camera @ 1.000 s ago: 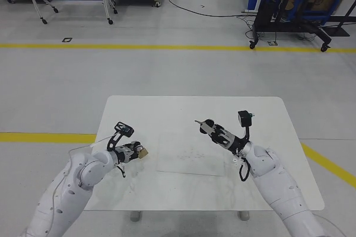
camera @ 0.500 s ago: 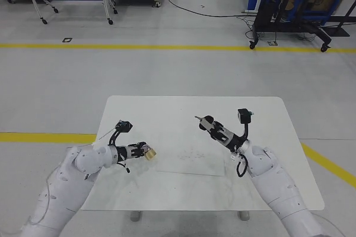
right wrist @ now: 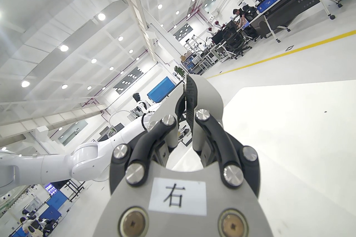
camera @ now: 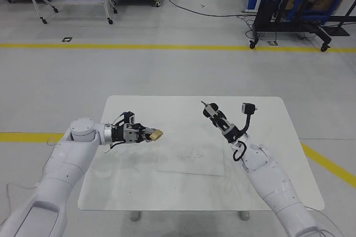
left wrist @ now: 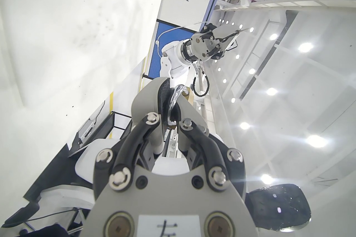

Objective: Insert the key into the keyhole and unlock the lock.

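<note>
Left jaws pinch the lock point(camera: 157, 135) above the desk's point(camera: 184, 189) left side, right jaws pinch the key point(camera: 205, 105) well apart: best to square key tip with keyhole first, then close the gap slowly.

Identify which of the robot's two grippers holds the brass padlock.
The left gripper: its jaws are shut on the brass padlock, while the right gripper pinches only a thin silver key.
</note>
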### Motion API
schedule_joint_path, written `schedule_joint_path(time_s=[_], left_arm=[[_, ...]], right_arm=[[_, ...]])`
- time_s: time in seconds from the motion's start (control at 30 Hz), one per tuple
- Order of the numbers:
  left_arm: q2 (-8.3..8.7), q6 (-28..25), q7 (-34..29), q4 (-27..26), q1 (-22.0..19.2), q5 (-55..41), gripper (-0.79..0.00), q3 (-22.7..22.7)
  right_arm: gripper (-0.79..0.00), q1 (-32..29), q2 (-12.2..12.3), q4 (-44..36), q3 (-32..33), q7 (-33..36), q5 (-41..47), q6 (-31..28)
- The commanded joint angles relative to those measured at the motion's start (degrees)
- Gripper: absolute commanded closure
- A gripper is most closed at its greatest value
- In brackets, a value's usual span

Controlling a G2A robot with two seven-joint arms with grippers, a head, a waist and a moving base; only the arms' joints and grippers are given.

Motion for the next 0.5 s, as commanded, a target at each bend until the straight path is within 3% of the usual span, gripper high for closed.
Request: schedule_joint_path(time_s=[0.0,0.33,0.47], left_arm=[[0.01,0.0,0.1,-0.1,0.0,0.0,0.000,0.0],[-0.38,4.2,-0.4,1.5,2.5,-7.5,0.000,-1.5],[-0.96,8.2,-3.5,4.5,1.7,-9.1,0.000,-0.5]], right_arm=[[0.000,0.0,0.0,0.0,0.0,0.0,0.0,0.0],[0.000,1.6,-1.0,0.2,-2.5,-1.0,-1.1,5.3],[0.000,2.6,-1.8,-0.6,-5.0,-5.3,-10.9,8.6]])
